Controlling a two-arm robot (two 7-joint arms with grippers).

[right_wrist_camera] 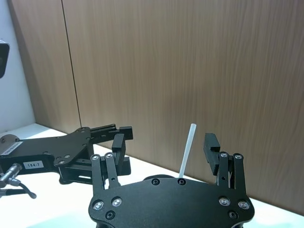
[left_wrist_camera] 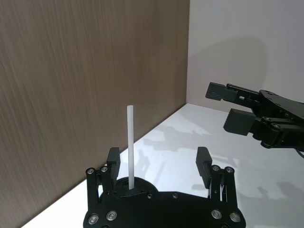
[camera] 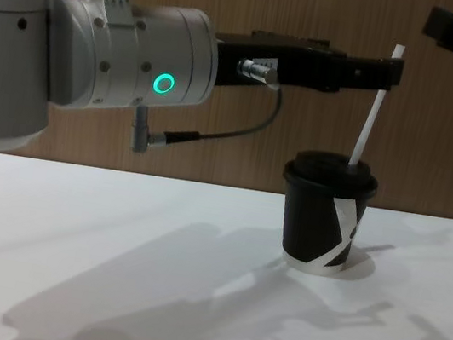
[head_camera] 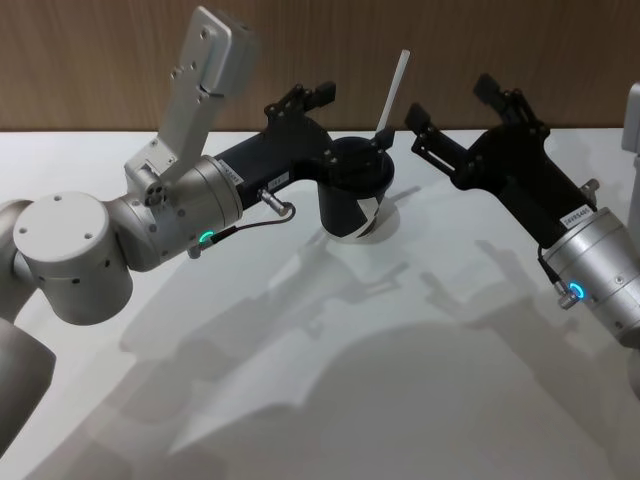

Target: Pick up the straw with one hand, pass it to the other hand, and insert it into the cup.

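Left gripper: one, reaching level to just above the cup, fingers spread wide, holding nothing; small white label on its body, unreadable. Cup: one, upright on the white table. Straw: one, standing tilted in the cup's lid. Right gripper: one, raised beside the cup, fingers apart, empty.

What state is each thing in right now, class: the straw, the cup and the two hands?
straw: inserted through the lid, leaning, held by neither hand
cup: upright on the table, domed lid on
left hand: open, fingers either side of the straw, above the cup
right hand: open, beside the cup, holding nothing
table: white, bearing the cup
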